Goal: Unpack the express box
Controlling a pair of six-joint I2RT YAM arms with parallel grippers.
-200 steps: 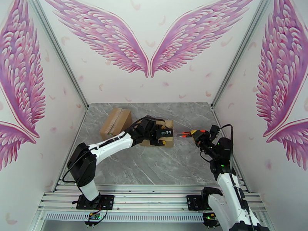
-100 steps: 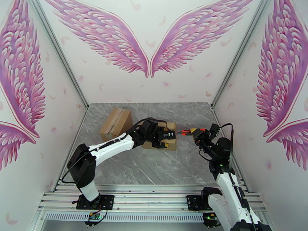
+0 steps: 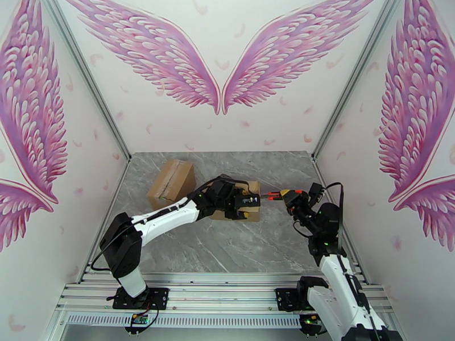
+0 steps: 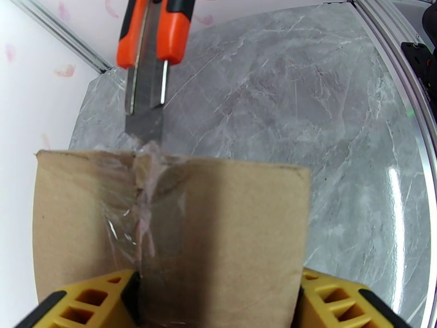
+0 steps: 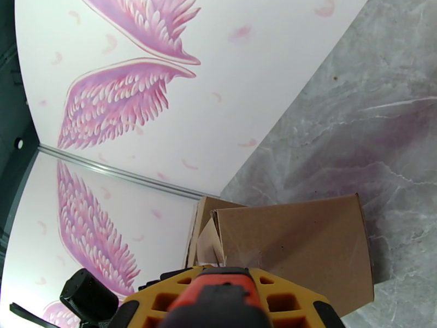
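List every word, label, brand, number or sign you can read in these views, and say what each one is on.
No text can be read anywhere.
On the taped box: bare cardboard and clear tape, no print.
On the second box: no label visible in the top view.
On the utility knife: orange handle, no brand visible.
On the walls: pink wing pictures, no lettering.
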